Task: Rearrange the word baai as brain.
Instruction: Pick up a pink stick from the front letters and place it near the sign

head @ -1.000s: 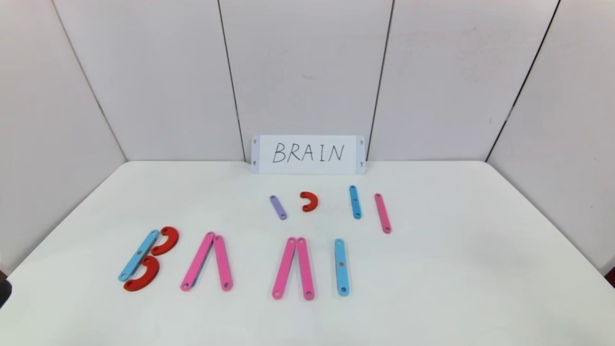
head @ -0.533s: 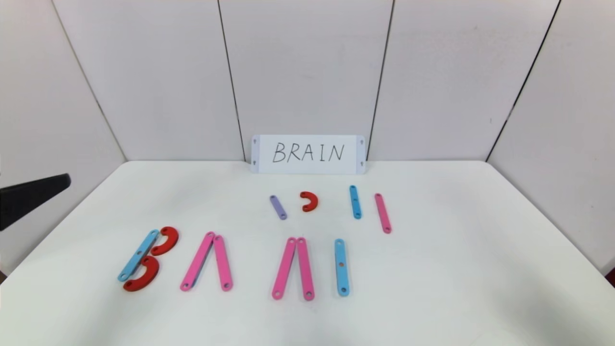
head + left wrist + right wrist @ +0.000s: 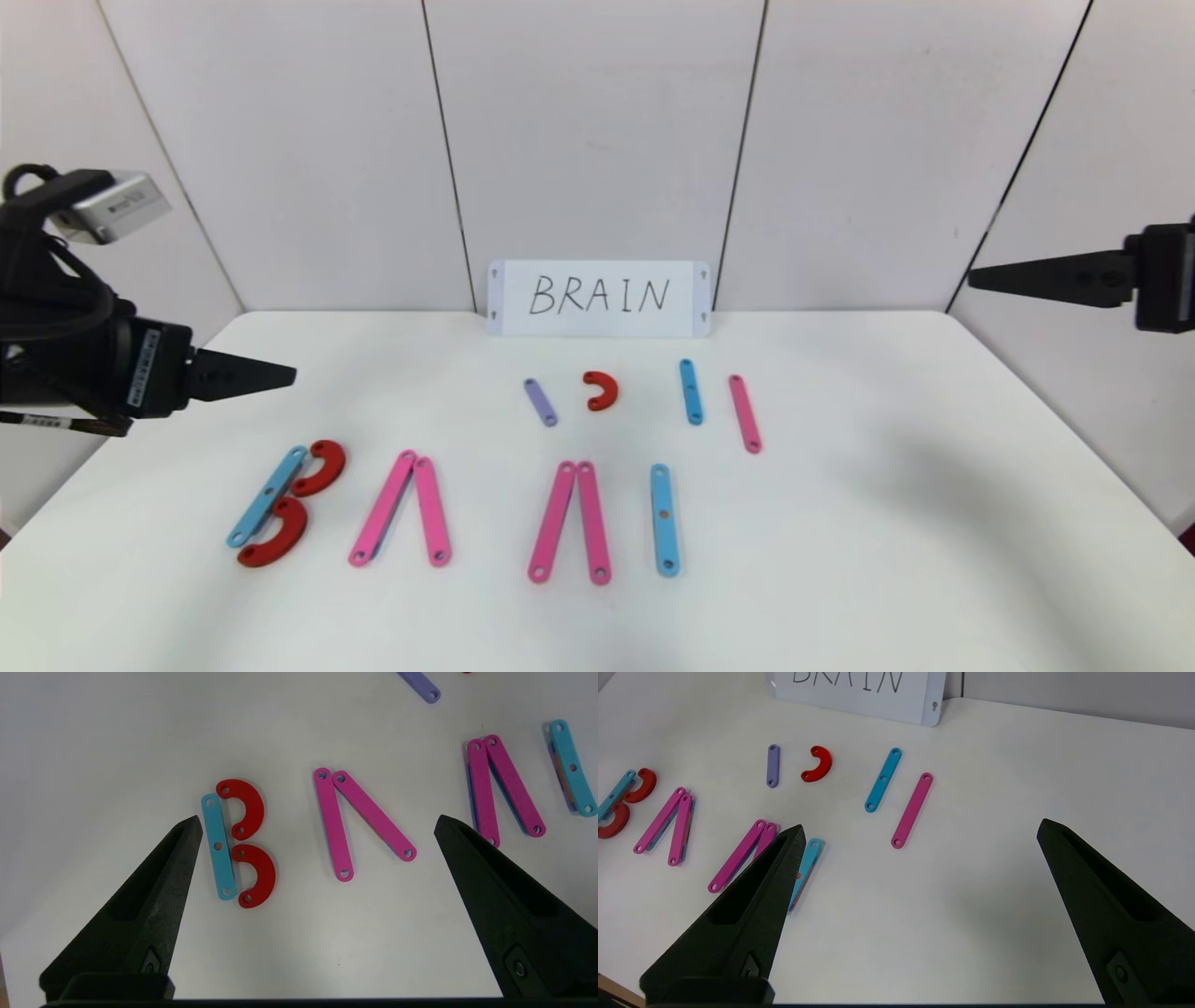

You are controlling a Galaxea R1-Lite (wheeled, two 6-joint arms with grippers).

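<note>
The word lies along the front of the white table [image 3: 887, 523]. It has a B of a light-blue strip [image 3: 268, 497] and two red half-rings [image 3: 320, 467], two pink strip pairs [image 3: 400, 509] [image 3: 569, 523] shaped like A without crossbars, and a light-blue strip [image 3: 663, 519] as I. My left gripper [image 3: 271, 376] hovers open and empty above the table's left side, behind the B; its wrist view [image 3: 317, 820] looks down on the B [image 3: 236, 844] and the first pink pair [image 3: 359, 821]. My right gripper [image 3: 980, 276] is open and empty, high at the right edge [image 3: 920, 825].
Loose pieces lie behind the word: a purple strip [image 3: 541, 402], a red half-ring [image 3: 602, 390], a light-blue strip [image 3: 690, 392] and a pink strip [image 3: 744, 413]. A white card reading BRAIN [image 3: 598, 299] leans on the back wall.
Both arms have moved into view: the left gripper came in over the table's left side, the right gripper appeared high at the right. The pieces have not moved.
</note>
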